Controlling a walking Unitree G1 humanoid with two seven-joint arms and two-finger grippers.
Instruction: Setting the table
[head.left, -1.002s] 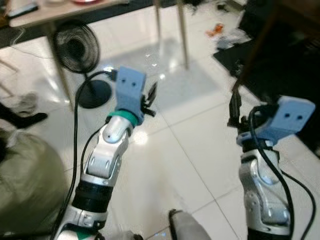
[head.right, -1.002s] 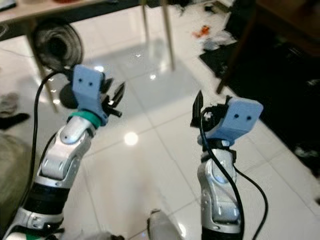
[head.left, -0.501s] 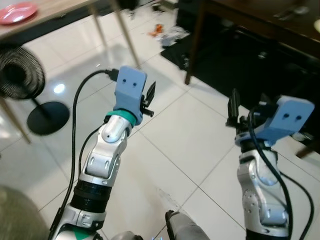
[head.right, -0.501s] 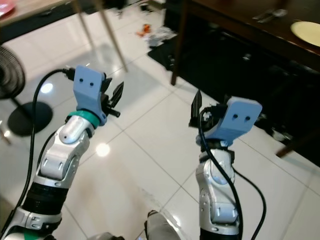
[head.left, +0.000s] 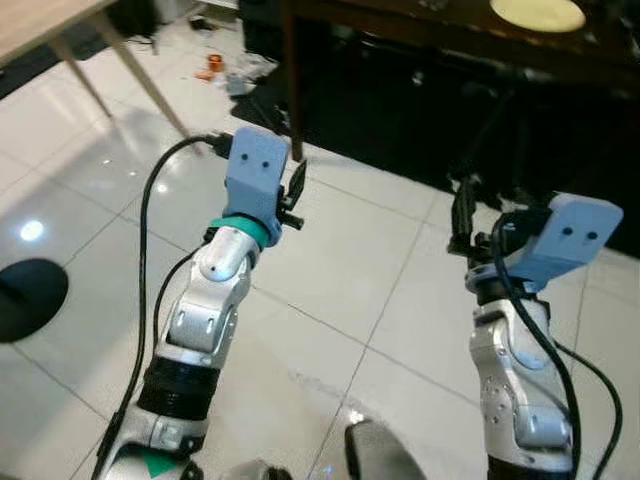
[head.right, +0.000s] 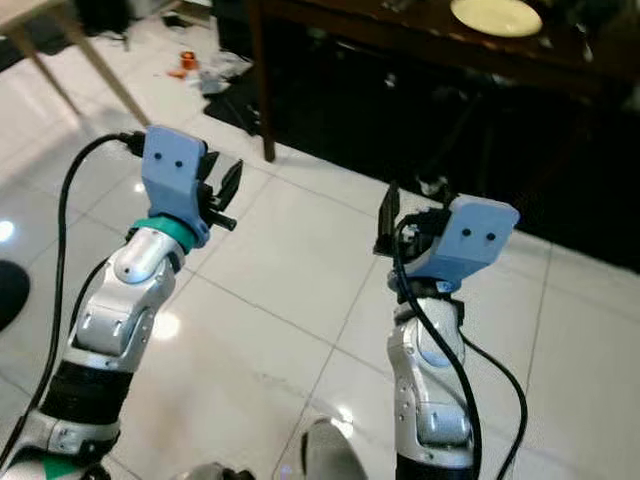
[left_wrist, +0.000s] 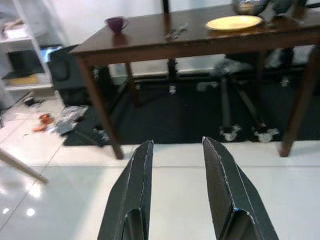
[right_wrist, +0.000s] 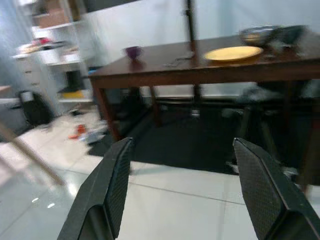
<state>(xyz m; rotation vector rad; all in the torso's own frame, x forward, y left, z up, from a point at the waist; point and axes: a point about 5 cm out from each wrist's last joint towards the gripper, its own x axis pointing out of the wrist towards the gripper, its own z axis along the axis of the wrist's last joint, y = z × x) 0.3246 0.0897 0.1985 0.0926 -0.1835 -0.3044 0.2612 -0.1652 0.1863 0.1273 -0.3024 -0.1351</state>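
A dark wooden table (left_wrist: 165, 42) stands ahead of both grippers, on a dark rug (left_wrist: 200, 117) over the white tiled floor (head.left: 340, 260). On its top lie a yellow plate (left_wrist: 233, 22), a purple cup (left_wrist: 116, 23), cutlery (left_wrist: 174, 33) between them, and a metal bowl (right_wrist: 259, 34) beyond the plate.

Bright overhead light glares in white spots off the glossy floor tiles (head.left: 330, 260), the space beneath the dark table (left_wrist: 200, 40) lies in deep shadow, and the right wrist view is softly blurred, while both head views look slightly smeared.
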